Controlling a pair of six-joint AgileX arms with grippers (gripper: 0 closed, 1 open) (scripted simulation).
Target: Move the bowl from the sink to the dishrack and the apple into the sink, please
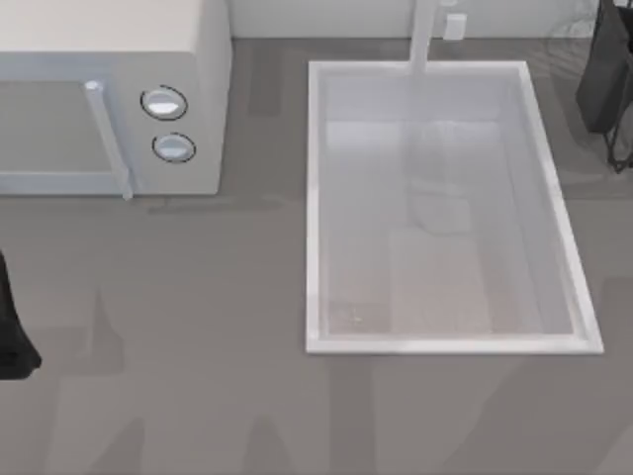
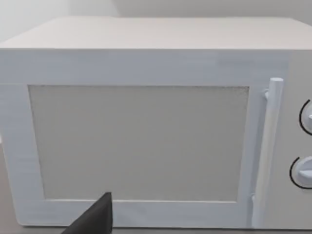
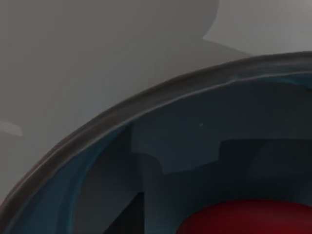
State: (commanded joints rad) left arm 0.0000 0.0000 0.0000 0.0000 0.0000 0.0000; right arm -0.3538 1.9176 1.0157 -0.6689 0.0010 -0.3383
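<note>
Top view: the sink (image 1: 559,237), a white rectangular basin with a raised rim, occupies the right half of the grey table (image 1: 198,396); its pale faucet (image 1: 423,40) rises at the far edge, and the basin floor is bare. The white microwave (image 1: 109,89), with two round knobs (image 1: 164,103) and a vertical handle (image 1: 109,139), stands at the far left. My left arm (image 1: 12,327) sits at the left edge of the table, my right arm (image 1: 608,69) out of view. Left wrist view: the microwave door (image 2: 139,141) faces my camera, and one dark fingertip (image 2: 95,219) of my left claw shows before it; whether that claw is apart or together I cannot tell. Right wrist view: close over the bowl (image 3: 161,122), teal-blue inside with a dark rim, and in it the apple (image 3: 253,217), a red rounded form. Whether my right claw is apart or together I cannot tell.
</note>
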